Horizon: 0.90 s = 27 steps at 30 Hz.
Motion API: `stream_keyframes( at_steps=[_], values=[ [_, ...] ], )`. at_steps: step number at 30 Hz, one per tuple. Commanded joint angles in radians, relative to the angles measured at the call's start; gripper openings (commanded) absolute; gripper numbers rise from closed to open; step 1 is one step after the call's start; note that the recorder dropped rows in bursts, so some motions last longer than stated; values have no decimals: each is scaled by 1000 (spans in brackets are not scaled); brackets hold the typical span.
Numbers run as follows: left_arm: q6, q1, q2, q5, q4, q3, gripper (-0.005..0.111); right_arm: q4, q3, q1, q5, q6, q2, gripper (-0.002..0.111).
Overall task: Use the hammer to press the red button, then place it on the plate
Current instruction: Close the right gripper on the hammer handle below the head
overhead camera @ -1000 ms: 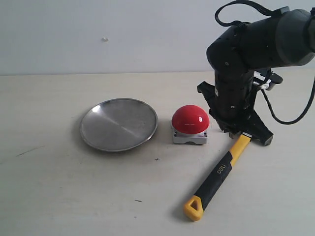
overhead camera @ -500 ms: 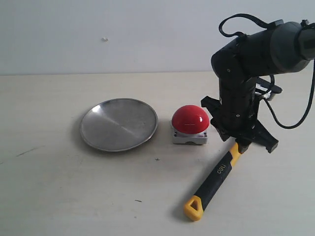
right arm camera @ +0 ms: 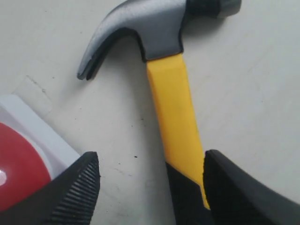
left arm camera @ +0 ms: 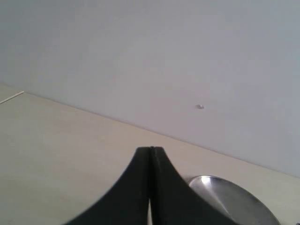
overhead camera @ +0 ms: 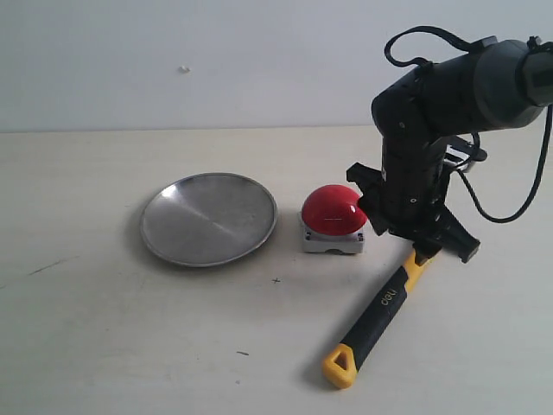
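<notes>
The hammer (overhead camera: 385, 302) lies on the table right of the red button (overhead camera: 333, 210), its yellow looped end toward the front. My right gripper (overhead camera: 415, 237) hangs low over the handle just below the head, hiding the head in the exterior view. In the right wrist view the gripper (right arm camera: 150, 180) is open. The yellow-and-black handle (right arm camera: 169, 108) runs between its fingers, close to one of them, and the steel head (right arm camera: 154, 23) lies beyond. The button's red dome (right arm camera: 14, 166) shows beside the other finger. The plate (overhead camera: 208, 218) sits left of the button. My left gripper (left arm camera: 150, 153) is shut on nothing.
A pale wall (overhead camera: 216, 60) closes the back of the table. The right arm's black cable (overhead camera: 510, 207) loops out to the right. The plate's rim (left arm camera: 220, 183) shows past the left gripper in the left wrist view.
My right gripper has shifted slightly over the hammer's neck, first right and down, then a little back left. The hammer, the button and the plate have not moved.
</notes>
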Motion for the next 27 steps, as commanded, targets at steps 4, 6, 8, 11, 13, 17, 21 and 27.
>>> stream_keyframes(
  at_steps=[4,6,8,11,13,17,21,27],
  values=[
    [-2,1,-8,-3,2,4,0,-20,-4,-19,-27,-39,3,63],
    [-2,1,-8,-3,2,4,0,45,-4,-41,-14,-87,12,63],
    [-2,1,-8,-3,2,4,0,87,-4,-59,-9,-140,19,63],
    [-2,1,-8,-3,2,4,0,85,-4,-76,-5,-191,20,63],
    [-2,1,-8,-3,2,4,0,85,-4,-82,2,-196,20,63],
    [-2,1,-8,-3,2,4,0,36,-4,-88,34,-196,28,63],
    [-2,1,-8,-3,2,4,0,38,-4,-99,34,-196,45,63],
    [-2,1,-8,-3,2,4,0,44,-4,-106,10,-203,67,63]
  ],
)
